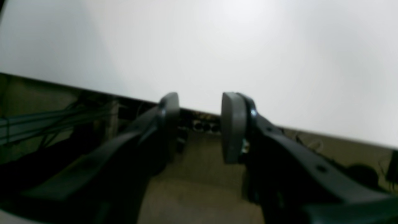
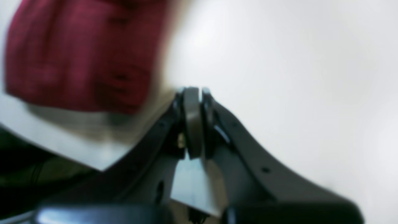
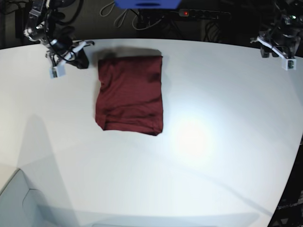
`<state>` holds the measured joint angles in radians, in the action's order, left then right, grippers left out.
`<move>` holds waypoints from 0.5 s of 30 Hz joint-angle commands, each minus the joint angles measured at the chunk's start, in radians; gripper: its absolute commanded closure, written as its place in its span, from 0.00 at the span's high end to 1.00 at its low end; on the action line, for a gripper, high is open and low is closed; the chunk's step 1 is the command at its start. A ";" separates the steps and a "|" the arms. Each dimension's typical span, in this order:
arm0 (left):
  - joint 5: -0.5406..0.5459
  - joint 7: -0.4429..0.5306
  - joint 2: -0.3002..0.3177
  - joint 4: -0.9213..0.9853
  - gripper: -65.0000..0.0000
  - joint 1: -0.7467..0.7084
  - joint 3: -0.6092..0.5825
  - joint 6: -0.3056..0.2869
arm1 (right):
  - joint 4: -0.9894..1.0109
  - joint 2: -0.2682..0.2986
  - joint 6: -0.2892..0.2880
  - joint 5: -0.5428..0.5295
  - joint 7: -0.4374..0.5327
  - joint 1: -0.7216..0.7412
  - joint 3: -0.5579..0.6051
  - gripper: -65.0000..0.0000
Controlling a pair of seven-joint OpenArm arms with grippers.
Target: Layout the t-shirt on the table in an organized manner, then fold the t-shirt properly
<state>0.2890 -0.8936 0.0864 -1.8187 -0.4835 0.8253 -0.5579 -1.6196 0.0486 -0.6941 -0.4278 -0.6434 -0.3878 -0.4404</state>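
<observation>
The maroon t-shirt [image 3: 130, 94] lies as a compact folded rectangle on the white table [image 3: 213, 142], toward the back left in the base view. In the right wrist view it is a blurred red mass [image 2: 77, 56] at the upper left. My right gripper [image 2: 193, 93] is shut with nothing between its fingers, and hangs just beside the shirt's back left corner [image 3: 79, 60] without touching it. My left gripper [image 1: 200, 124] is open and empty over the table's far edge, far from the shirt at the back right [image 3: 276, 49].
Behind the table's back edge lie cables and a power strip [image 3: 203, 13] under a blue object [image 3: 147, 4]. In the left wrist view, dark cables [image 1: 46, 121] and floor show beyond the table edge. A lower white surface [image 3: 12, 198] sits at the front left corner.
</observation>
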 commanded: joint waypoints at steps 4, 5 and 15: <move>0.009 0.017 0.009 -0.022 0.12 -0.080 -0.057 -0.003 | -0.029 0.001 -0.004 -0.013 0.007 -0.046 -0.134 0.00; 0.009 0.017 0.008 -0.023 0.03 -0.099 -0.062 -0.003 | -0.051 -0.002 -0.004 -0.013 0.007 -0.067 -0.160 0.00; 0.009 0.018 -0.026 0.024 0.00 -0.175 -0.065 -0.003 | -0.097 -0.068 -0.004 -0.012 0.033 -0.279 -0.257 0.00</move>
<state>0.2890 -0.8833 0.0593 -1.7870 -0.6476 0.7570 -0.5568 -1.7081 -0.0219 -0.6884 -0.4290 -0.6197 -0.6533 -0.6891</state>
